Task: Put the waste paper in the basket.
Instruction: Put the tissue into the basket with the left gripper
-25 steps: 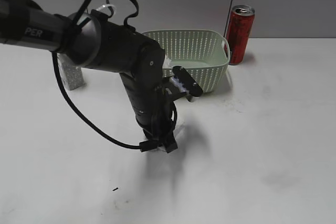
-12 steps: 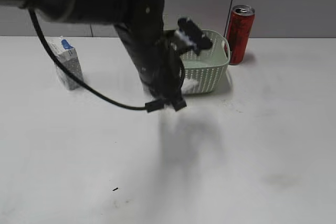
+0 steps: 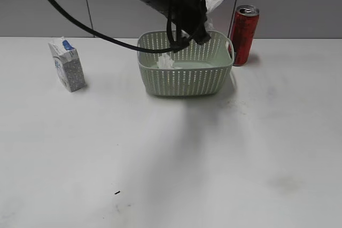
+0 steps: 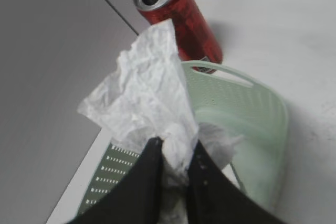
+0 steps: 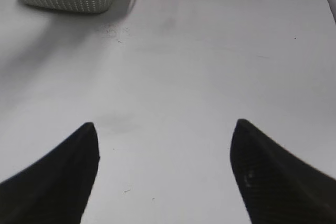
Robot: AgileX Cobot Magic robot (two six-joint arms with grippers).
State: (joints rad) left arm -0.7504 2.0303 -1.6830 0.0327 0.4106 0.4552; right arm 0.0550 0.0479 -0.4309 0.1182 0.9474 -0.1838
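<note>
Above the basket, left fingers pinching waste paper, another wad inside, right fingers spread apart.

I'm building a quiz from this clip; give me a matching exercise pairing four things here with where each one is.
Things:
1. waste paper
2. basket
3. red can
4. small carton

Places:
A. standing alone at the table's left
B. right of the basket, close by its handle
C. pinched in the left gripper above the basket
D. mid-table at the back, another paper wad inside

Pairs: 1-C, 2-D, 3-B, 4-A
</note>
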